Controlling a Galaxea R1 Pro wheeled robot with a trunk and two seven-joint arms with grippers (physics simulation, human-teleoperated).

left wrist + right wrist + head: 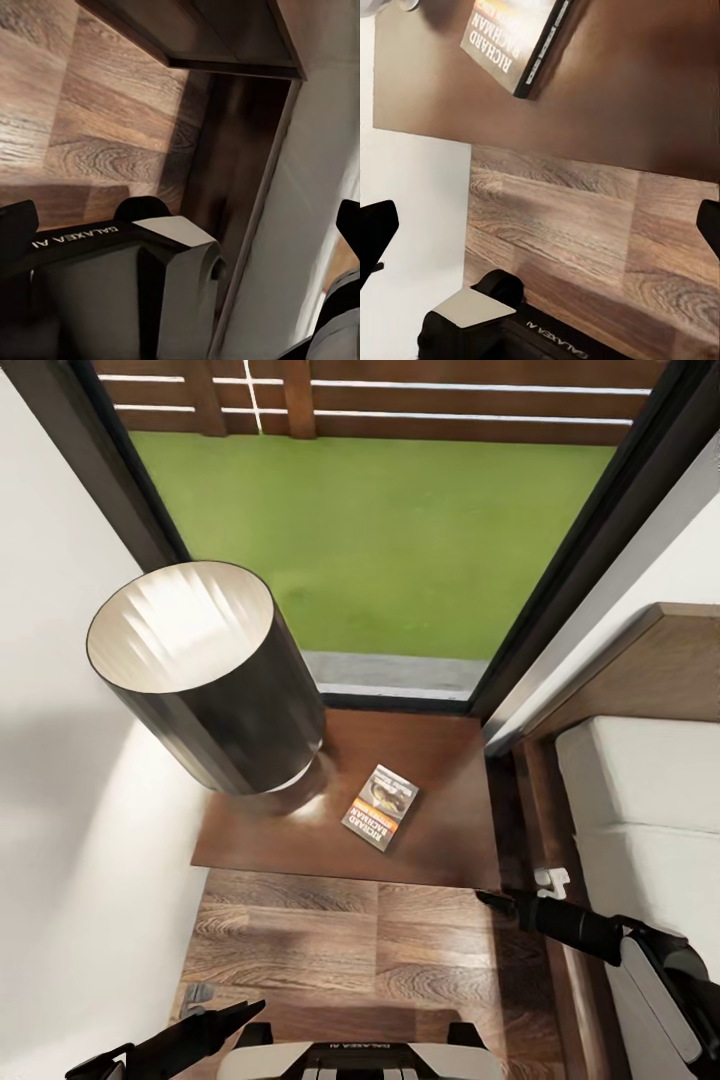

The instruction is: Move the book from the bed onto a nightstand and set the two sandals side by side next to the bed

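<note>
Now the book [381, 807] lies flat on the nightstand [440, 840] (beside a lamp [215, 675]), untouched. Right fingers [376, 232] spread wide, empty; left gripper [215, 1020] low over floor [330, 950], state unclear.

The book [381, 807] lies flat on the nightstand [440, 840], and its cover carries the name "RICHARD BACHMAN" in white capital letters beside an orange band. The right wrist view shows the same name on the book [510, 37] more clearly; the small print on its dark spine cannot be read. The robot's white body [375, 1057] carries "GALAXEA AI" in small letters, seen reversed in the head view.
</note>
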